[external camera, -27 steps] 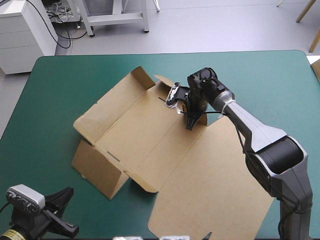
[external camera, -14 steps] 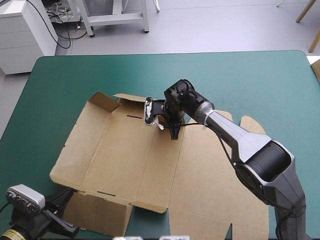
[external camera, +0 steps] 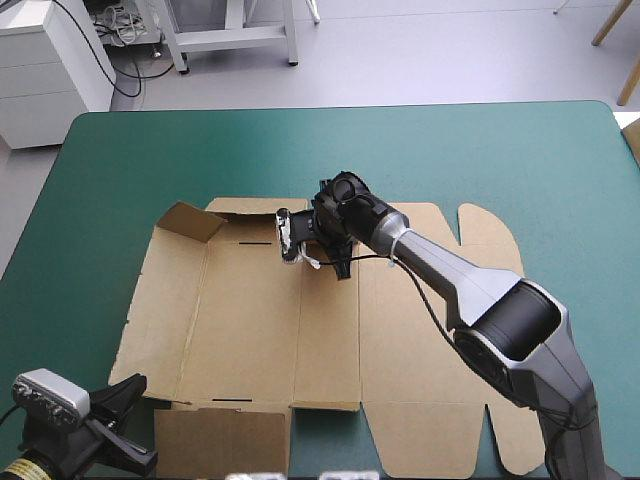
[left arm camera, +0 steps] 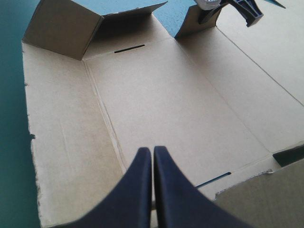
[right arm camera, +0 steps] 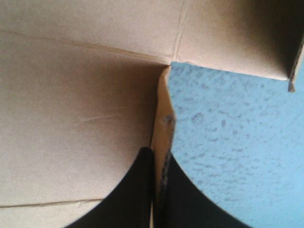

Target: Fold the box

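The box (external camera: 250, 320) is seen lying open and almost flat on the teal-green worktop (external camera: 500, 160), left of the middle and reaching to the near edge, with a corner flap (external camera: 190, 220) at its far left and a flap at its near edge standing up. A small tab (right arm camera: 164, 123) on the far edge is pinched by the right claw (external camera: 343, 268), whose black fingers are all but pressed together with the board's edge between them. The left claw (left arm camera: 153, 151) is held over the sheet's near edge, pressed together into one point and empty. The work is judged to be at an early step: the far wall is partly raised but none is tucked, and the sheet is only held by its far tab. The next move would call for a wall to be lifted along its crease while the base panel is kept down, a job for which the free left claw could be used. The pinch itself is shown only by the right wrist view, where bare cover is seen just beside the tab; the creases and a slot (left arm camera: 129, 48) near the far wall are shown best by the left wrist view; the whole outline is given only from above.
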